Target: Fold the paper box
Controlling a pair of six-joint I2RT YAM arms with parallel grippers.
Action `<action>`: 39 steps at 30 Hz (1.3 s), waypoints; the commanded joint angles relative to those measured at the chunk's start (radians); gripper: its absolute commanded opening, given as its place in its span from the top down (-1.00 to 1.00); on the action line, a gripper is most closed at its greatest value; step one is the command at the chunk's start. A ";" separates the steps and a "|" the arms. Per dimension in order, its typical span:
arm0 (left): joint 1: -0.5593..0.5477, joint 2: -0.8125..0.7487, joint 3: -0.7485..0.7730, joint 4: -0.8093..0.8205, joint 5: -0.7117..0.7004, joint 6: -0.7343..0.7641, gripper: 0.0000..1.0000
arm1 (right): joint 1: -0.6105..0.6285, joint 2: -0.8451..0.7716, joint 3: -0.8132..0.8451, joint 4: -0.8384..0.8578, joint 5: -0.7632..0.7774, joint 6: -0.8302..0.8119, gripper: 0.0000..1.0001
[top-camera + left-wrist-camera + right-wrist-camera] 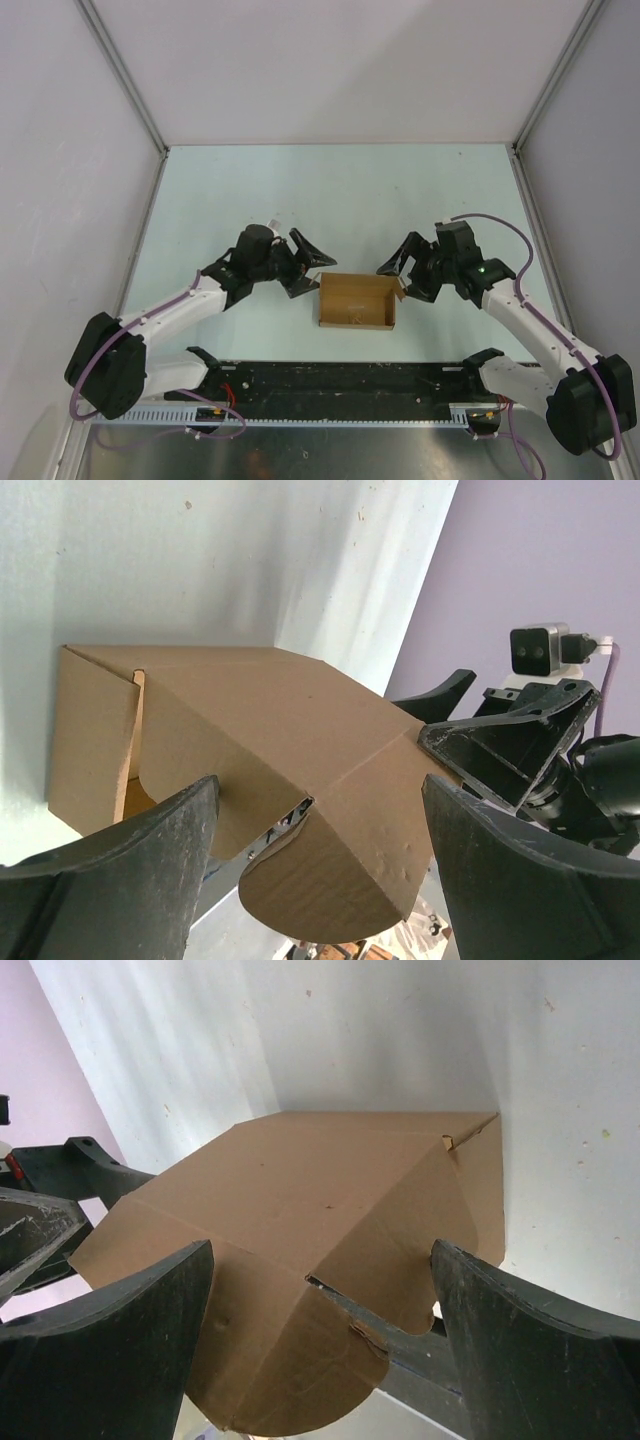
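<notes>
The paper box (355, 300) is plain brown cardboard, partly formed, lying on the pale table between the two arms. My left gripper (308, 270) stands open at its left end and my right gripper (400, 273) stands open at its right end. In the left wrist view the box (270, 730) fills the middle, and a rounded end flap hangs between the spread fingers of the left gripper (318, 785), untouched by them. The right wrist view shows the same at the other end: box (300, 1185), rounded flap inside the wide right gripper (322, 1252). Neither gripper holds anything.
A black rail (340, 380) with the arm bases runs along the table's near edge, just in front of the box. White enclosure walls with metal corner posts (160, 150) ring the table. Each wrist view shows the opposite gripper (500, 750) beyond the box.
</notes>
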 commanded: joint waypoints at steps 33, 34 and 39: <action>-0.045 -0.036 -0.084 0.011 0.006 -0.014 -0.75 | 0.021 -0.076 -0.112 0.067 -0.060 0.059 -0.43; -0.046 -0.041 -0.084 0.010 0.004 -0.014 -0.75 | 0.022 -0.076 -0.112 0.069 -0.057 0.059 -0.41; -0.045 -0.045 -0.092 0.010 0.003 -0.012 -0.74 | 0.027 -0.081 -0.118 0.067 -0.053 0.059 -0.35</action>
